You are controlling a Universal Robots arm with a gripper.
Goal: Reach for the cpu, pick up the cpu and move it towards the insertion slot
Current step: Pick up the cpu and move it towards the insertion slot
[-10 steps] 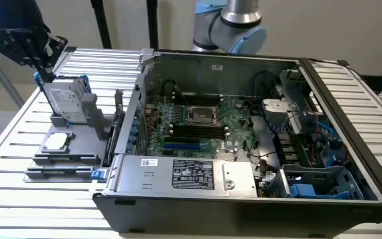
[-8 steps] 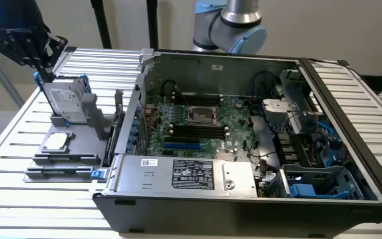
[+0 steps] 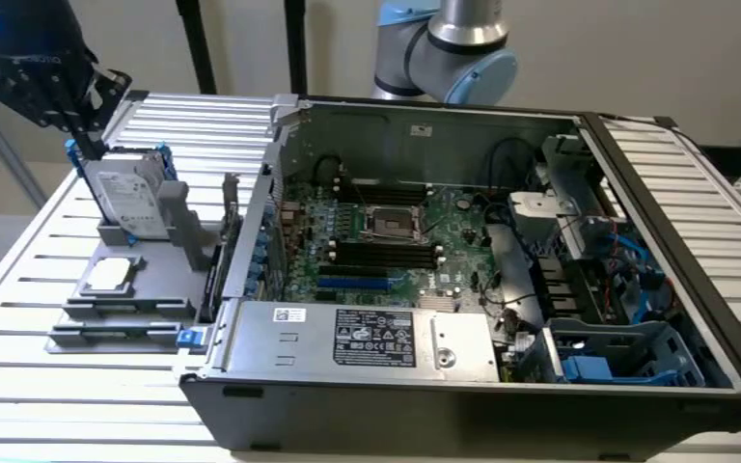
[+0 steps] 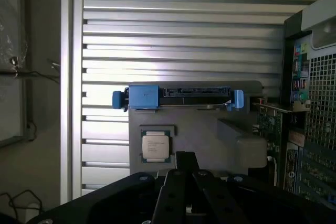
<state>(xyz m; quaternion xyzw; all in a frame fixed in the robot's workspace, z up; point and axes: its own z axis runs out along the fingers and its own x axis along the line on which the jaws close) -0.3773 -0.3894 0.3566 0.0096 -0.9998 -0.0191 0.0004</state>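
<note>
The gripper (image 3: pixel 78 118) hangs above the hard drive (image 3: pixel 132 198), near the cpu (image 3: pixel 111 274); open or closed, I cannot tell; the slot (image 3: pixel 393 224) lies well apart.

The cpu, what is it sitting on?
The cpu rests in a grey holder, which sits on the slatted metal table. The holder's surface directly beneath the chip is covered, so it cannot be seen.
</note>
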